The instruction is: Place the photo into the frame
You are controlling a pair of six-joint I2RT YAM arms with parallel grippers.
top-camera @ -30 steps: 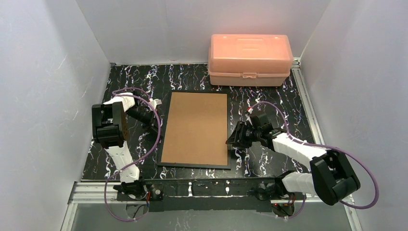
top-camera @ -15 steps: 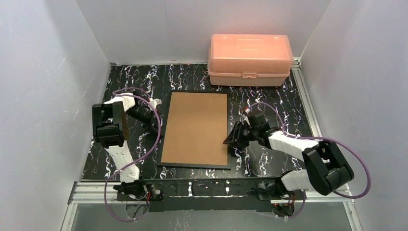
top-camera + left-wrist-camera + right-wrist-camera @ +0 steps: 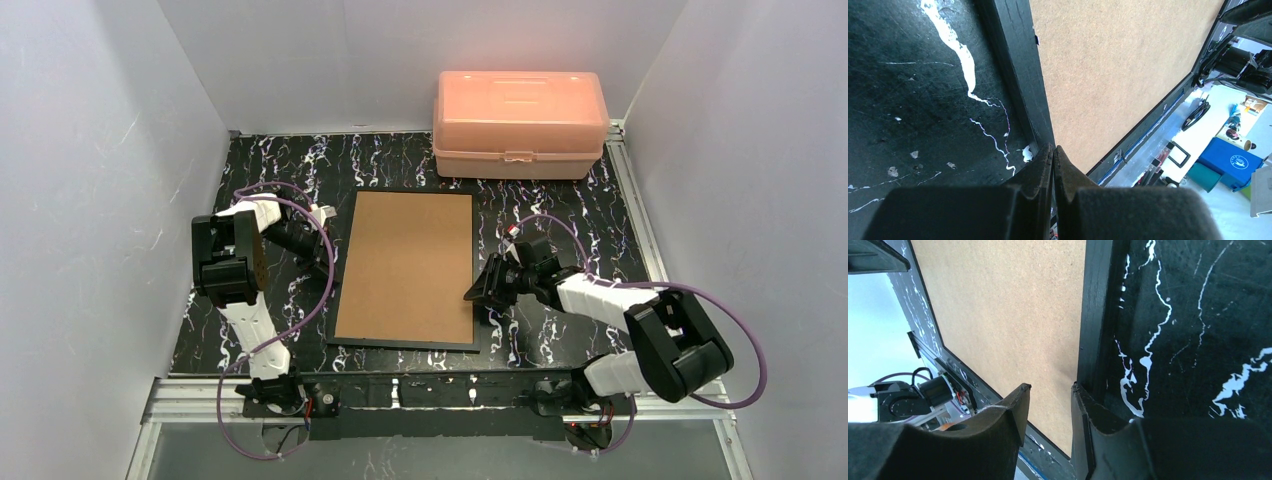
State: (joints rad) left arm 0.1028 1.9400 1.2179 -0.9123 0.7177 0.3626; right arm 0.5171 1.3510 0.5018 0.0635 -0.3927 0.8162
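The frame [image 3: 404,268] lies face down in the middle of the table, its brown fibreboard back up inside a thin black rim. The photo is not in view. My left gripper [image 3: 326,268] is shut and empty, its tips low at the frame's left rim [image 3: 1013,65]; the left wrist view shows the shut tips [image 3: 1053,148] at the rim's edge. My right gripper [image 3: 474,294] is open at the frame's right rim [image 3: 1098,315]. In the right wrist view it [image 3: 1050,387] has one finger over the brown back [image 3: 1008,315] and the other at the rim.
A pink plastic box [image 3: 520,124] stands shut at the back right, just behind the frame's far edge. White walls close in the left, right and back. A metal rail [image 3: 400,390] runs along the near edge by the arm bases.
My right gripper has slid a little left, onto the frame's right edge. The left arm and the frame have not moved.
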